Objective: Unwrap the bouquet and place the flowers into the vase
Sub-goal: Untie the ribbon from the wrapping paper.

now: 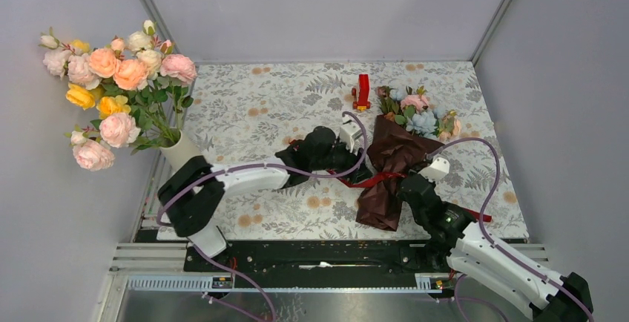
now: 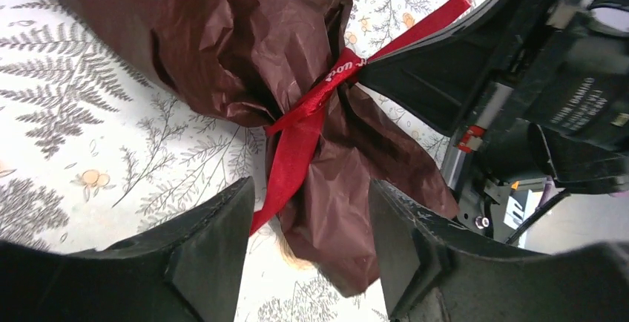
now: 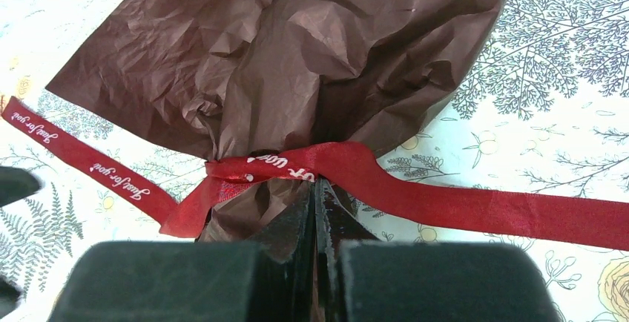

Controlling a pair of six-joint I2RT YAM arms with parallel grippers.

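My right gripper [image 3: 315,192], closed at the ribbon [image 3: 460,202], crowds my left gripper [image 2: 310,192], jaws apart; the bouquet [image 1: 393,160] lies flat, blooms [image 1: 419,110] pointing away

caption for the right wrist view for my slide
Right gripper, shut, tips at the red ribbon tying the wrapped bouquet lying on the fern-print table.

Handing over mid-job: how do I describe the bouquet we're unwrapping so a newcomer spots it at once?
On the fern-patterned table, look at the right half, ahead of the right arm. The bouquet lies flat, blooms toward the far edge. Unlike the big roses standing at the left, it is small, wrapped in dark red paper and tied with a red ribbon.
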